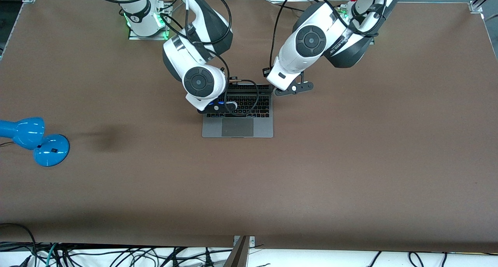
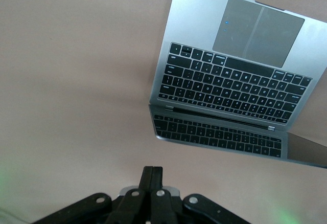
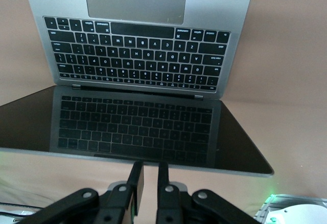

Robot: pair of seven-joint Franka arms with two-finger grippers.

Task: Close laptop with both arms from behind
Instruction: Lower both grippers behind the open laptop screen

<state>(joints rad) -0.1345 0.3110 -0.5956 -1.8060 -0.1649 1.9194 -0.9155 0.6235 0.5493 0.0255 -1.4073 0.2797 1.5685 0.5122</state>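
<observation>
The space-grey laptop (image 1: 237, 127) stands open in the middle of the table, its dark screen (image 3: 138, 127) mirroring the black keyboard. My right gripper (image 3: 149, 175) hovers just above the lid's top edge, fingers a narrow gap apart and empty. In the front view the right wrist covers the right gripper (image 1: 222, 106) over the keyboard. My left gripper (image 2: 152, 175) is shut and empty, over bare table off the lid's corner toward the left arm's end. It shows in the front view (image 1: 294, 88) beside the laptop (image 2: 230, 81), apart from it.
A blue desk lamp (image 1: 35, 140) lies near the table's edge at the right arm's end. A dark stain (image 1: 107, 136) marks the brown table (image 1: 350, 162) between the lamp and the laptop. The right arm's base (image 1: 146, 20) stands at the robots' edge.
</observation>
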